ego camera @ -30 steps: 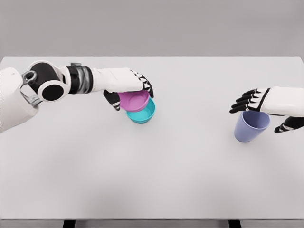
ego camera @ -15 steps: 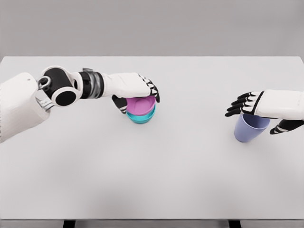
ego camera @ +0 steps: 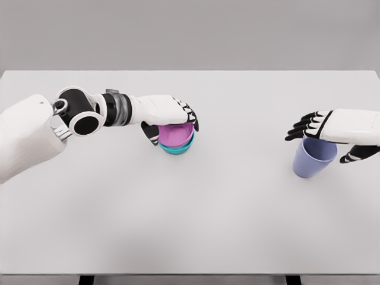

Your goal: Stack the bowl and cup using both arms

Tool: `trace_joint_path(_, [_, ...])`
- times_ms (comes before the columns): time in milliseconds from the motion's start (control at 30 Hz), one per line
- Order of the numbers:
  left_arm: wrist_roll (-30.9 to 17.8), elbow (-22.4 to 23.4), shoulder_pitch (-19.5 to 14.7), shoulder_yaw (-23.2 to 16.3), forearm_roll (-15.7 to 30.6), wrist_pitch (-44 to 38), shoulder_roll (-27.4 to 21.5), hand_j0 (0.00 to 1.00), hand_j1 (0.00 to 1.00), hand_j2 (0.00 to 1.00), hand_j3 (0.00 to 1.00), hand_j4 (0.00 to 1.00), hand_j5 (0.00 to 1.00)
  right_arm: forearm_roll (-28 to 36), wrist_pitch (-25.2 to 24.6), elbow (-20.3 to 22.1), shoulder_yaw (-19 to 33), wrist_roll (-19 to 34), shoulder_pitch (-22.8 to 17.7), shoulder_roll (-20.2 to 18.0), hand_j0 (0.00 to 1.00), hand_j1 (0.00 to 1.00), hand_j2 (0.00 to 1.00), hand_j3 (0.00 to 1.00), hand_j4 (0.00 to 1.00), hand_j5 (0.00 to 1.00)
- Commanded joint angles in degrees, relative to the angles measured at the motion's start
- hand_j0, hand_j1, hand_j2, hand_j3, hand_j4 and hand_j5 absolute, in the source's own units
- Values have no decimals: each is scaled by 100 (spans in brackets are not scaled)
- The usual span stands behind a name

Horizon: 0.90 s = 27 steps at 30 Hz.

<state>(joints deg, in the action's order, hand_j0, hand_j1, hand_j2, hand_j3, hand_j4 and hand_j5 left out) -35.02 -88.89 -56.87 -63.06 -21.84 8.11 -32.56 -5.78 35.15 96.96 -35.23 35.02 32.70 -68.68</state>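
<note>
Pink bowl (ego camera: pixel 176 134) sitting nested in teal bowl (ego camera: pixel 178 146), left-centre of counter (ego camera: pixel 196 219), toward far edge. Left hand (ego camera: pixel 169 114) clamped over pink rim. Risk: fingers dragging stack sideways on release, tipping it. Purple cup (ego camera: pixel 313 158) standing near right edge; right hand (ego camera: pixel 332 133) hovering above, fingers apart, gripping nothing. Risk: knocking cup over while closing.

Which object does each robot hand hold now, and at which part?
The left robot hand grips the pink bowl by its rim, nested in the teal bowl. The right robot hand is over the purple cup's rim; hold unclear.
</note>
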Motion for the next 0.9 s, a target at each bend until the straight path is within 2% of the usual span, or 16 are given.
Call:
trace_joint_path(0, [2, 21, 0, 4, 4, -3, 13, 75, 75, 75, 75, 75, 75, -19, -15, -54, -2, -2, 0, 39, 100, 100, 100, 100, 100, 100])
trace_joint_path(367, [2, 109, 18, 4, -4, -3, 57, 75, 75, 75, 75, 75, 75, -274, -15, -292, -142, -2, 0, 109, 100, 100, 100, 100, 100, 100])
trace_joint_path(733, [2, 153, 18, 13, 4, -3, 48, 76, 76, 76, 76, 76, 76, -406, -15, -230, -142, -2, 0, 118, 100, 100, 100, 100, 100, 100])
trace_joint_path(767, [2, 153, 18, 13, 4, -3, 48, 78, 78, 78, 78, 78, 78, -415, -15, -265, -142, -2, 0, 144, 100, 100, 100, 100, 100, 100])
trace_joint_path(833, [2, 153, 18, 13, 4, 6, 40, 96, 96, 96, 96, 96, 96, -424, -15, -283, -142, -2, 0, 180, 100, 100, 100, 100, 100, 100])
trace_joint_path(867, [2, 144, 18, 13, -4, 15, 40, 100, 100, 100, 100, 100, 100, -424, -15, -283, -142, -2, 0, 188, 100, 100, 100, 100, 100, 100])
